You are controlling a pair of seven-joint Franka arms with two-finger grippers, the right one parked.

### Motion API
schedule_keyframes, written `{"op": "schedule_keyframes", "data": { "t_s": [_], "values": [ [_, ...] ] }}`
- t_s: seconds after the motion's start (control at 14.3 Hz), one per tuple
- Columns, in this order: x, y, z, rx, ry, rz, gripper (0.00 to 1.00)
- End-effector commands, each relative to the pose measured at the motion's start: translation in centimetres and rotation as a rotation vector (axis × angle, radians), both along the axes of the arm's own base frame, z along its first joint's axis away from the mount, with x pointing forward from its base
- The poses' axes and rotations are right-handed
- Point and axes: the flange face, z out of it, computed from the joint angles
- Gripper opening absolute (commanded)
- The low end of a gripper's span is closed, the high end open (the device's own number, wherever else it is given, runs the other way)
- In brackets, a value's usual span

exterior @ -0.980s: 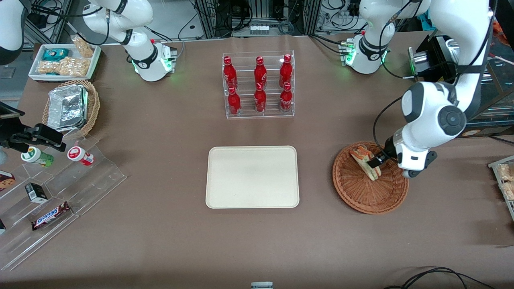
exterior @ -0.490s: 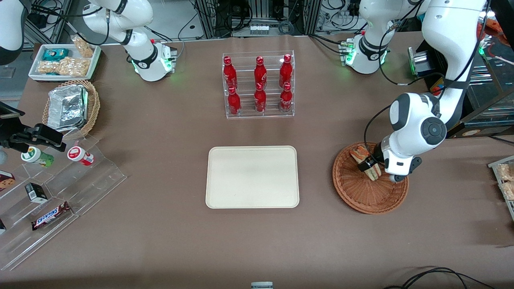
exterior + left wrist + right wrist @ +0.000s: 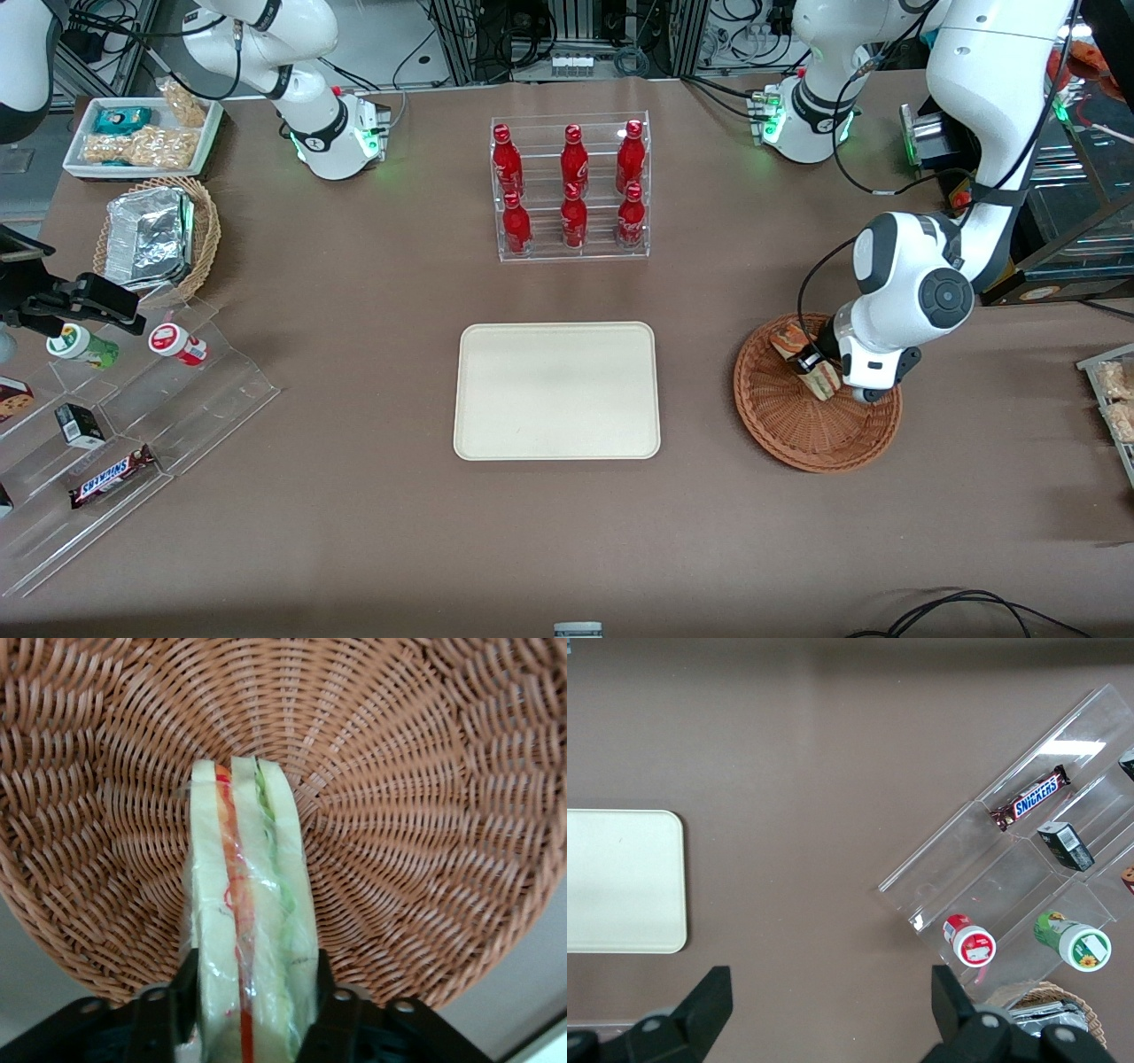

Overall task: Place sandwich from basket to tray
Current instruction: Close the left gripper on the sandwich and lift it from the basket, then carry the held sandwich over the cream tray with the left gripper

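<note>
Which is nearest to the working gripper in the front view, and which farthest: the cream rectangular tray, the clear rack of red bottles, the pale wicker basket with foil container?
Gripper grips the sandwich.
1. Cream rectangular tray, beside it.
2. Clear rack of red bottles, farther from the camera.
3. Pale wicker basket with foil container, toward the parked arm's end.

The small triangular wrapped sandwich wedge (image 3: 808, 359) (image 3: 251, 921) sits in the round reddish-brown woven wicker basket (image 3: 797, 430) (image 3: 425, 815), clasped on both flat sides by the left arm's gripper (image 3: 811, 361) (image 3: 252, 1001), whose fingers (image 3: 341, 997) press against the bread. The basket lies toward the working arm's end of the table, well apart from the flat cream rectangular tray (image 3: 556, 390) (image 3: 620, 881) at the middle. The clear acrylic rack of red bottles (image 3: 571, 186) stands farther from the front camera than the tray.
</note>
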Motion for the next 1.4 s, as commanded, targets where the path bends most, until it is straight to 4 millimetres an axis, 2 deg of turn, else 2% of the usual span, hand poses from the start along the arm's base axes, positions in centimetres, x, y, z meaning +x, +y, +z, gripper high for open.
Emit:
{"op": "schedule_keyframes", "data": {
  "t_s": [0.0, 0.14, 0.28, 0.35, 0.49, 0.63, 0.77, 0.84, 0.98, 1.12, 1.33],
  "values": [
    [0.6, -0.2, 4.7, 0.006, 0.002, 0.000, 0.08],
    [1.5, -1.0, 8.4, 0.012, 0.010, -0.034, 0.06],
    [2.4, -3.6, 12.5, 0.005, 0.008, -0.099, 0.06],
    [2.6, -6.1, 14.5, 0.004, 0.021, -0.148, 0.06],
    [1.7, -10.7, 15.5, 0.005, 0.011, -0.339, 0.07],
    [1.0, -16.1, 14.4, -0.011, 0.013, -0.485, 0.07],
    [1.0, -22.9, 12.1, -0.012, 0.017, -0.590, 0.10],
    [1.2, -26.2, 9.8, -0.004, 0.024, -0.636, 0.10],
    [2.8, -31.3, 6.5, 0.002, 0.009, -0.632, 0.11],
    [4.5, -34.6, 3.9, -0.015, -0.019, -0.601, 0.13],
    [4.3, -37.9, 2.6, -0.044, -0.073, -0.595, 0.19]
  ]
}}
